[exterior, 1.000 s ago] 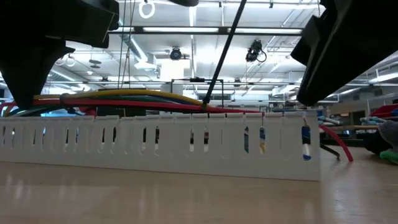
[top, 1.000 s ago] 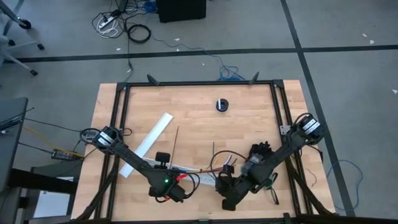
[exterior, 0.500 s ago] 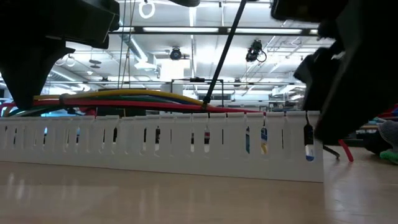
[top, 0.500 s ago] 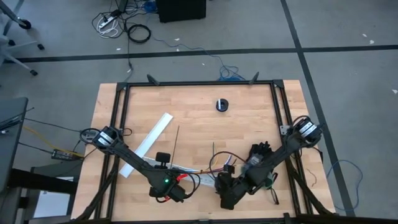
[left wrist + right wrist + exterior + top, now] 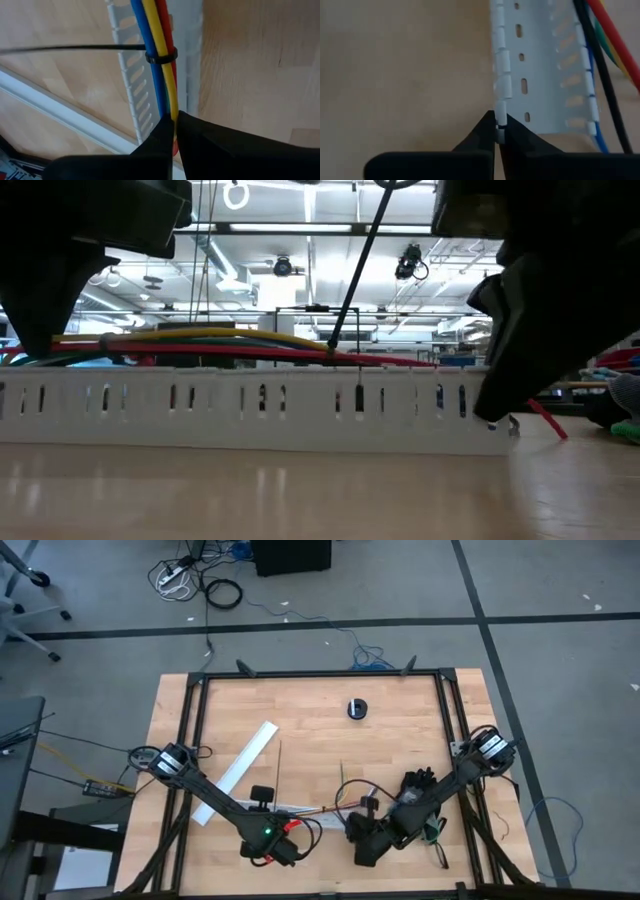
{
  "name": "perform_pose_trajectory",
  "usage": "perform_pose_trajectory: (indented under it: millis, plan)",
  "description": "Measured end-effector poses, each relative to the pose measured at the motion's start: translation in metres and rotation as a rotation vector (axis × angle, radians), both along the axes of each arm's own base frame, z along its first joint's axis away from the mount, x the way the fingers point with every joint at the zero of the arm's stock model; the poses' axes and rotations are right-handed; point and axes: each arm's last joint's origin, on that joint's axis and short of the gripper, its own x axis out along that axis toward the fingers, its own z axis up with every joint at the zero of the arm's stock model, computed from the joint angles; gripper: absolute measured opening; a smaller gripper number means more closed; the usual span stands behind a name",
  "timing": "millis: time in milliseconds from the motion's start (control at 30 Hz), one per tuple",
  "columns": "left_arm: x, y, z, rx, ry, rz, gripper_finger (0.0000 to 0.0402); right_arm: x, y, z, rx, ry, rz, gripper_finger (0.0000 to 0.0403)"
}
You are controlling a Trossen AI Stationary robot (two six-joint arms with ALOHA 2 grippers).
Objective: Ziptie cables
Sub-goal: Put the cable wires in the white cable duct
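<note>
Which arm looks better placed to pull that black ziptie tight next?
Probably neither is free. The left gripper pinches the cables near the ziptie; the right gripper pinches the white channel wall.

One camera looks straight down on the whole table; another sits at tabletop height. Each wrist camera peers closely past its own fingers. All share the white slotted channel.
</note>
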Motion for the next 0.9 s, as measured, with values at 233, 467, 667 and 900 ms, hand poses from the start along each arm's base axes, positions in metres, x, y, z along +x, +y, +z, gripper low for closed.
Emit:
perform_pose_trajectory:
  millis: [233,467,667,900]
  plan:
    - [-0.002,-0.005,-0.001,-0.012,-0.013,-0.002,0.0,0.001,-0.018,0.0,-0.067,0.07,-0.019,0.0003]
    - [-0.006,-0.008,-0.009,0.004,0.013,-0.003,0.0,-0.001,-0.024,0.005,-0.066,0.112,0.019,0.0001]
    - [-0.016,0.001,-0.023,0.055,0.076,-0.003,0.0,-0.002,-0.023,0.011,-0.009,0.127,0.055,0.0001]
    - [-0.013,-0.001,-0.019,0.036,0.078,-0.021,0.0,-0.003,-0.022,0.011,0.022,0.157,0.093,0.0]
